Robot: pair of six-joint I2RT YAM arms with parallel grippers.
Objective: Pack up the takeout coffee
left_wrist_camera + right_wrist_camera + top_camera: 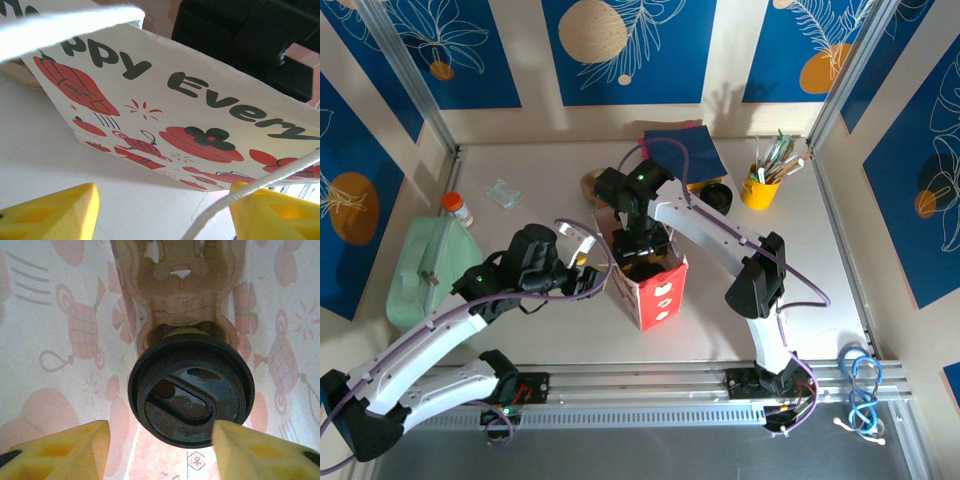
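Inside, seen from the right wrist, the takeout coffee (191,390) stands at the bottom of the paper bag (65,340). Its black lid (220,375) faces the camera and hides the cup's body. Behind it rises the brown pulp carrier (175,290), though the view does not show whether the cup sits in one of its wells. The bag's thin walls glow pink, the red print showing through them in reverse.

The right gripper (160,430) hangs above the lid, its yellow fingers (65,450) spread narrower than the lid and not clamped on it.

From the top camera, the bag (655,295) stands upright at the middle of the table (800,270), and the right arm (695,220) reaches down into its mouth. The left gripper (582,275) sits just beside the bag's left side.

In the left wrist view, the left gripper's (162,200) jaws also stand apart, facing the printed side of the bag (150,100). A white cord handle (260,185) crosses in front of one finger; whether it touches is unclear.

A yellow pot of utensils (760,190) stands well apart at the far right.
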